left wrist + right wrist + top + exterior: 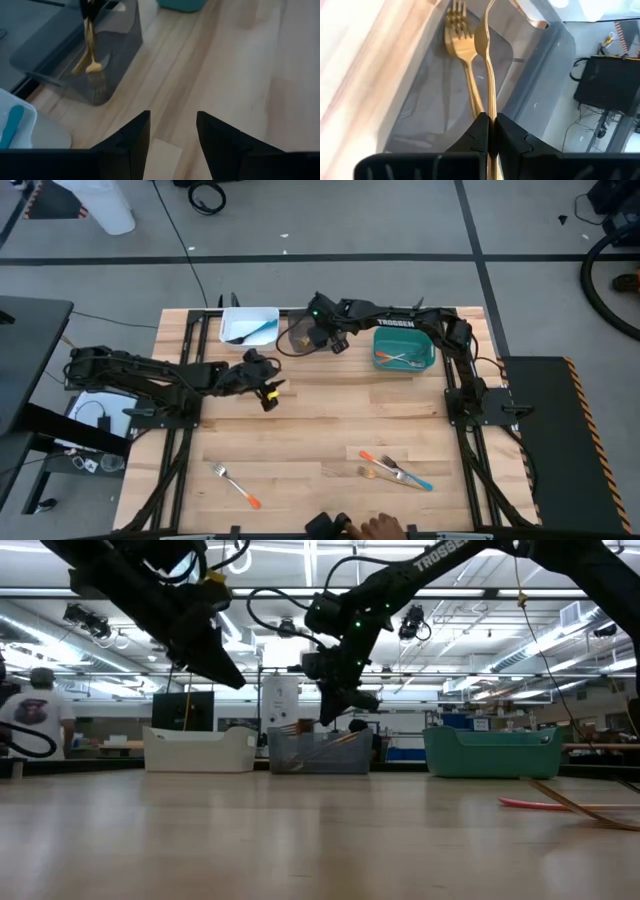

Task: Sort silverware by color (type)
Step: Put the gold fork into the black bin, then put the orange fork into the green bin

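My right gripper is shut on a golden fork above the grey bin. A second golden fork lies flat on that bin's floor. The held fork also shows hanging over the bin in the left wrist view. My left gripper stands open over bare wood, to the left of and nearer than the grey bin, with nothing between its fingers. An orange-handled fork lies on the table at the near left. A few more forks lie crossed at the near right. My right gripper pinches the golden fork's handle between its two fingers. The fingers slant down from the table's right side and lie along the fork. The fork hangs clear below them, its tine end lowest, inside the bin's opening above the fork on the floor.
A white bin with a blue-handled piece stands left of the grey bin, and a teal bin holding orange-handled forks stands right of it. A person's hand shows at the near edge. Bare wood lies in the table's middle.
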